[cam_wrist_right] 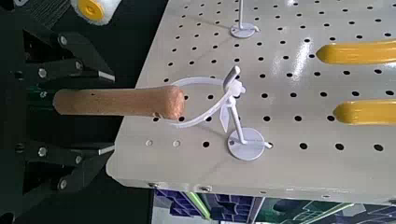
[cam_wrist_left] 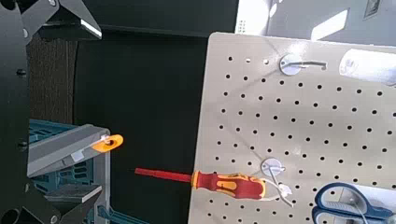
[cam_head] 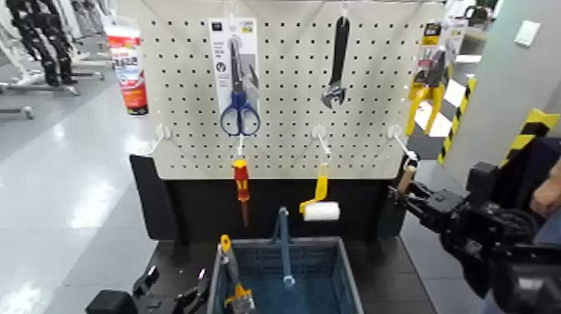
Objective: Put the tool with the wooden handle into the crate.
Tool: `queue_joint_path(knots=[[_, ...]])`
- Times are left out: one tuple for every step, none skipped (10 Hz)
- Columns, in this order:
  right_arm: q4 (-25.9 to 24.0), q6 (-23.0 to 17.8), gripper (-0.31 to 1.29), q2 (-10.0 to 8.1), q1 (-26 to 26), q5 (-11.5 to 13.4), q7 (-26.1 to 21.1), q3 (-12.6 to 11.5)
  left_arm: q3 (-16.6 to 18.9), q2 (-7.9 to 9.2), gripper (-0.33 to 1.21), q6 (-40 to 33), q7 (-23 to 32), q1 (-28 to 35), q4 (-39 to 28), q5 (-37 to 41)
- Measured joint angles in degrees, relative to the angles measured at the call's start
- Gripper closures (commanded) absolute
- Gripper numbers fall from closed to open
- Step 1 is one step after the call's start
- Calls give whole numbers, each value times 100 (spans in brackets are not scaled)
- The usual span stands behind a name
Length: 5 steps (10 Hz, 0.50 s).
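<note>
The tool with the wooden handle (cam_head: 406, 178) hangs slightly tilted from a white hook (cam_head: 402, 149) at the pegboard's lower right. My right gripper (cam_head: 401, 199) reaches in from the right and is closing around the tool's lower part. In the right wrist view the tan handle (cam_wrist_right: 117, 101) lies between the two fingers (cam_wrist_right: 65, 71), its end at the white hook (cam_wrist_right: 227, 105). The blade is hidden. The blue-grey crate (cam_head: 351, 280) with its blue hoop handle (cam_head: 284, 242) stands below the board's middle. My left gripper (cam_head: 171, 292) rests low, left of the crate.
On the pegboard (cam_head: 284, 142) hang blue scissors (cam_head: 240, 113), a wrench (cam_head: 337, 63), yellow pliers (cam_head: 430, 83), a red-and-yellow screwdriver (cam_head: 241, 188) and a yellow-handled roller (cam_head: 320, 205). A yellow-handled tool (cam_head: 231, 280) lies in the crate. A person's arm (cam_head: 547, 188) is at the right.
</note>
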Motion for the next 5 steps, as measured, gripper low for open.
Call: queue_joint_path(knots=[[-63, 33, 123, 16, 36, 40, -64, -5, 5, 0, 15, -3, 0, 3, -3, 2], [-118, 51, 123, 30, 73, 78, -89, -14, 7, 0, 15, -4, 0, 4, -4, 3], [-164, 57, 123, 39, 110, 92, -103, -22, 7, 1, 15, -4, 0, 4, -4, 3], [-207, 60, 123, 47, 134, 96, -111, -31, 8, 1, 15, -4, 0, 4, -4, 3], [-258, 63, 123, 55, 156, 91, -113, -43, 8, 1, 15, -4, 0, 4, -4, 3]])
